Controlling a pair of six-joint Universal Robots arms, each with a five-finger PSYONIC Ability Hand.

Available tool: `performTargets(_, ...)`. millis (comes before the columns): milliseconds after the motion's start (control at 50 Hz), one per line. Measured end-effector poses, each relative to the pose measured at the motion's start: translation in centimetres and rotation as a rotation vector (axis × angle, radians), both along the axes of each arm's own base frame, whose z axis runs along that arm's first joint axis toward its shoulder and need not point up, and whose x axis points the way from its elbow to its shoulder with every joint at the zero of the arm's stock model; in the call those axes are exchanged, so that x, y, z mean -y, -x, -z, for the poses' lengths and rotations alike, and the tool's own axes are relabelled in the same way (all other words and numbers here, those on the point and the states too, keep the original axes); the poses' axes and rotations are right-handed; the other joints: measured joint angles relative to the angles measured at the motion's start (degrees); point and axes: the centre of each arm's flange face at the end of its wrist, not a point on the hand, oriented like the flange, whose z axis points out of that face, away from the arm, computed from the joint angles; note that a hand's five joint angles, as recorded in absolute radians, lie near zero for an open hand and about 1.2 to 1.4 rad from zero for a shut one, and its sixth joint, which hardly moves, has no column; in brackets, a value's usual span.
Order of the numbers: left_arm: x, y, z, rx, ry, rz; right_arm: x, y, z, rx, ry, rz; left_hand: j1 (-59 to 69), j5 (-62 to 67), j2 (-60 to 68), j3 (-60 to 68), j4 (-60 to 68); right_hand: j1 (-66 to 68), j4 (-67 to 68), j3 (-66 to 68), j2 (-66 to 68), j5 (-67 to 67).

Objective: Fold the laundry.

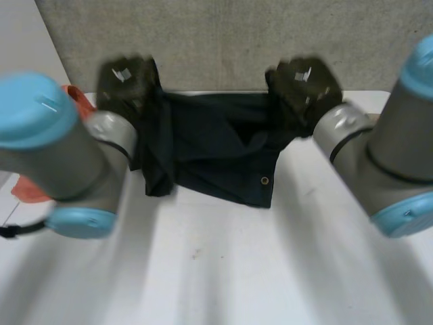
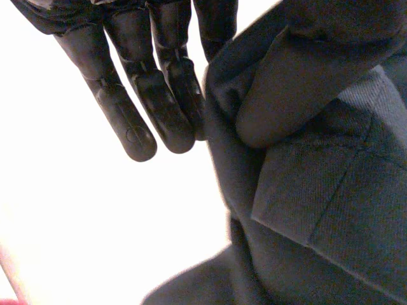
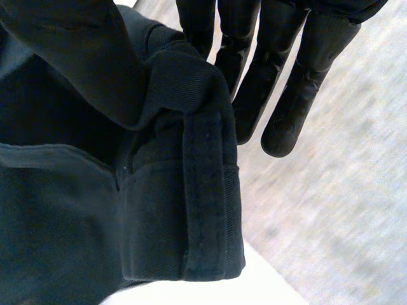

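Black fingers of the left hand (image 1: 125, 81) lie straight behind a fold of cloth and the thumb presses it from the front. The right hand (image 1: 304, 84) pinches the same way. Each clamps an upper corner of the dark navy twill garment (image 1: 216, 156), one as near it as the other. Its long axis runs hand to hand along the table's (image 1: 216, 271) far edge, and the lower part sags onto the table. A sewn strip (image 3: 203, 197) and a metal stud (image 1: 264, 180) suggest shorts or trousers. An orange cloth (image 1: 30, 189) lies at the table's left side.
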Motion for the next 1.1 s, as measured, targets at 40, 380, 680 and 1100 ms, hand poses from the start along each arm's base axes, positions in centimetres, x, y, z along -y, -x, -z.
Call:
performTargets(40, -0.5, -1.1, -3.3, -0.009, 0.061, 0.013, 0.1, 0.1, -2.1, 0.02, 0.066, -0.005, 0.0, 0.67, 0.0, 0.0, 0.0, 0.0, 0.0, 0.0, 0.0, 0.0)
performTargets(380, -8.7, -6.7, -22.1, -0.208, 0.554, 0.045, -5.0, 2.7, -17.9, 0.287, 0.583, -0.032, 0.0, 0.7, 0.04, 0.01, 0.01, 0.0, 0.0, 0.0, 0.0, 0.0)
performTargets(680, 1.7, -2.3, -11.6, -0.054, 0.294, 0.08, 2.2, 0.3, -8.6, 0.14, 0.324, 0.004, 0.01, 0.7, 0.28, 0.29, 0.26, 0.0, 0.0, 0.0, 0.0, 0.03)
performTargets(1100, 14.9, 1.8, -0.6, 0.001, 0.314, 0.018, 12.4, -3.8, 6.7, 0.05, 0.242, 0.007, -54.74, -53.86, -56.67, -56.03, -56.98, -44.25, -55.75, -55.54, -54.33, -52.87)
